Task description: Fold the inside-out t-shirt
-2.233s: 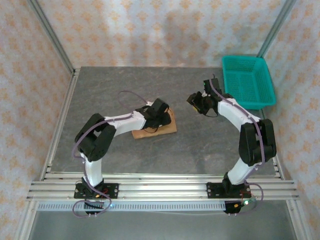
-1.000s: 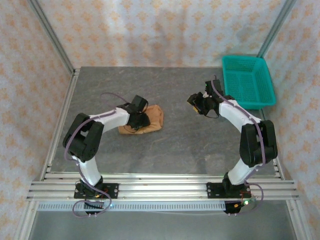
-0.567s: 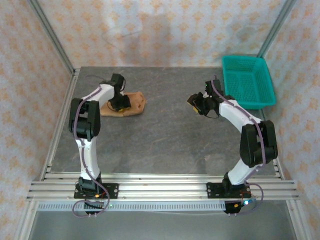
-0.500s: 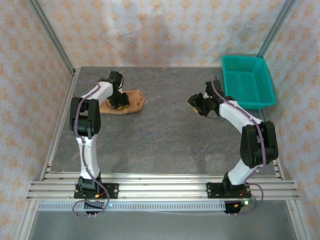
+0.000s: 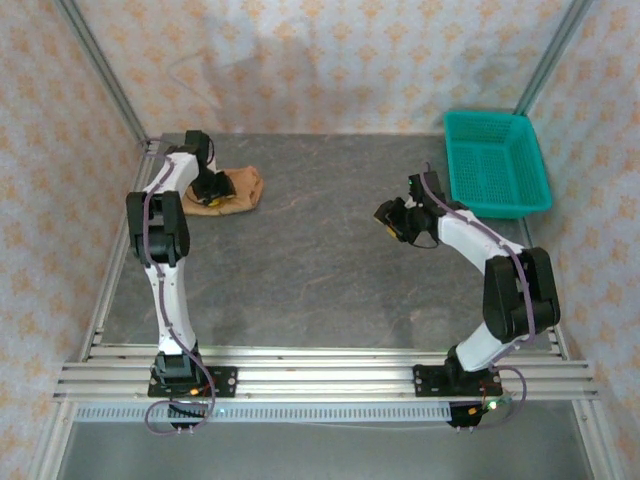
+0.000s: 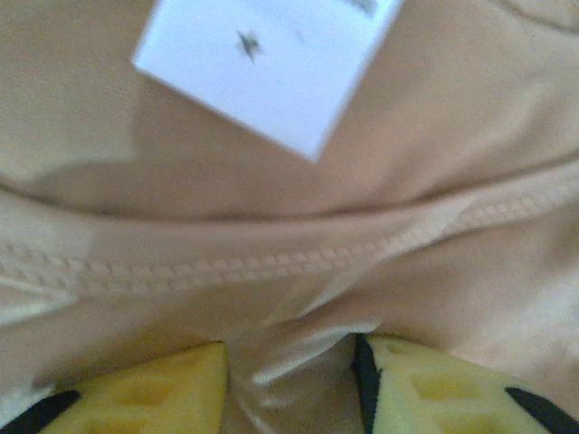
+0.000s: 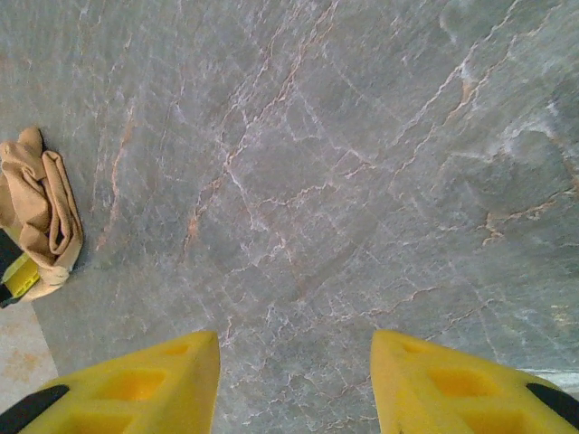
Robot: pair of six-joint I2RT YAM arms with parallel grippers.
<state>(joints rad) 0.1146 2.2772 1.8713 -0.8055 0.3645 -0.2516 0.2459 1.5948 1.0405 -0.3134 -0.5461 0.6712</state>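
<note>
Sliding the inside-out t-shirt (image 5: 240,188) w/ the left pincer (image 5: 208,197) at the far-left corner of the worktop (image 5: 320,280), near the back wall. Stretching the left arm (image 5: 160,250) far up along the left edge, wrist bent down onto the cloth. Lies as a small crumpled tan bundle on the grey stone-look surface, well apart from the teal basket (image 5: 495,160) at far right.

From left wrist cam: pressing on the t-shirt (image 6: 289,226) w/ the two yellow fingers (image 6: 145,398), jaws part open. Showing a stitched seam (image 6: 226,267) across mid-frame and, above it, a tilted white label (image 6: 262,63) w/ dark marks too blurred to read.

Holding the right pincer (image 5: 391,222) above bare worktop, right of centre, near the basket's near-left corner but apart from it, jaws spread wide and gripping nothing. From right wrist cam: yellow fingers (image 7: 136,384) at the bottom, wide gap btwn them, veined grey worktop (image 7: 317,181) beneath. Catching the t-shirt (image 7: 41,208) at the left edge of that view too, folded over on itself, w/ a yellow bit of the left pincer (image 7: 20,274) touching its lower end.
</note>
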